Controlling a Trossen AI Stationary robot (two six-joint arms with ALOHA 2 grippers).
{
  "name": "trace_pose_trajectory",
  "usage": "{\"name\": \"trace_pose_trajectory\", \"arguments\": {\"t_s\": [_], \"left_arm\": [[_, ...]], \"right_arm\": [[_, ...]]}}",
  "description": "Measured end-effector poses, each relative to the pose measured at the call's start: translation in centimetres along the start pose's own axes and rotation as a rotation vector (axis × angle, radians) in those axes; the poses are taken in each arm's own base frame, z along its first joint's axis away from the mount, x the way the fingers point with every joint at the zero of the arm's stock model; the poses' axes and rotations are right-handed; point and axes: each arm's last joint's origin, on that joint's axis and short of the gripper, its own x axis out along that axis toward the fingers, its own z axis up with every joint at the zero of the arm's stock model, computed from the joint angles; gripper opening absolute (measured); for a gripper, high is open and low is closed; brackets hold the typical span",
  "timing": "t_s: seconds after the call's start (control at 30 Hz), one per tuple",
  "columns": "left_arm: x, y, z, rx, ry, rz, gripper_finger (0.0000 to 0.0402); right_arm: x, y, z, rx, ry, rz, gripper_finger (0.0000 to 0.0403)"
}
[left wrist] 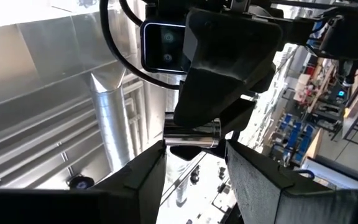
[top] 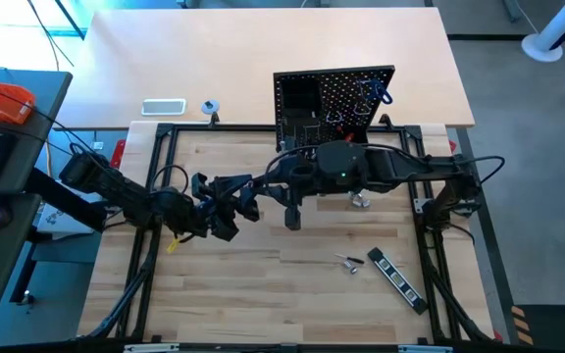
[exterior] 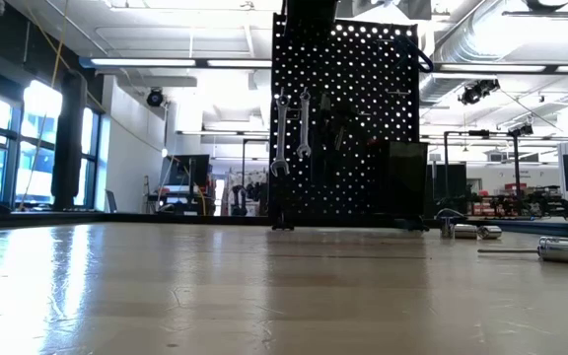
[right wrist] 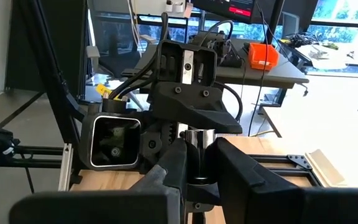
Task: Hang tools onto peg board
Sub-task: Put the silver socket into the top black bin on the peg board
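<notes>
Where the two grippers meet: centre of the high view, just below the peg board (top: 346,93), tip to tip above the wooden table (top: 263,294).
Right gripper (right wrist: 197,155): reaches in from the right of the high view; its fingers (right wrist: 173,163) are drawn in on a silver cylinder (right wrist: 197,138), which stands between them.
Left gripper (left wrist: 194,155): comes in from the left of the high view; its fingers (left wrist: 148,177) stand apart, one on either side of the same cylinder's end.
Contact on the left side: cannot be told; the fingertips lie just beside the cylinder.
Peg board: upright at the upper centre of the high view; in the low view it fills the top middle.
Already hung: two silver wrenches (exterior: 280,133) on the board's left part in the low view; a blue-handled tool (top: 376,91) near its upper right in the high view.
Lying on the table: a black striped bar (top: 397,275) at lower right of the high view, with a small silver tool (top: 349,261) just left of it.
</notes>
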Motion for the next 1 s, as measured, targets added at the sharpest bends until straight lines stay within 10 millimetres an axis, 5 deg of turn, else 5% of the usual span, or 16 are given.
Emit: {"name": "trace_pose_trajectory", "arguments": {"t_s": [0.3, 0.63, 1.0], "left_arm": [[0.19, -0.11, -0.28, 0.001, -0.005, 0.000, 0.0163], [0.21, -0.10, -0.33, -0.019, 0.000, 0.002, 0.0224], [0.01, -0.17, 0.10, -0.017, -0.033, -0.011, 0.0176]], "right_arm": [[-0.09, 0.55, -0.07, -0.003, 0.008, -0.009, 0.0047], [-0.11, 0.86, -0.07, -0.008, 0.008, 0.006, 0.0047], [-0.04, 0.40, -0.06, -0.005, 0.006, -0.005, 0.0047]]}}
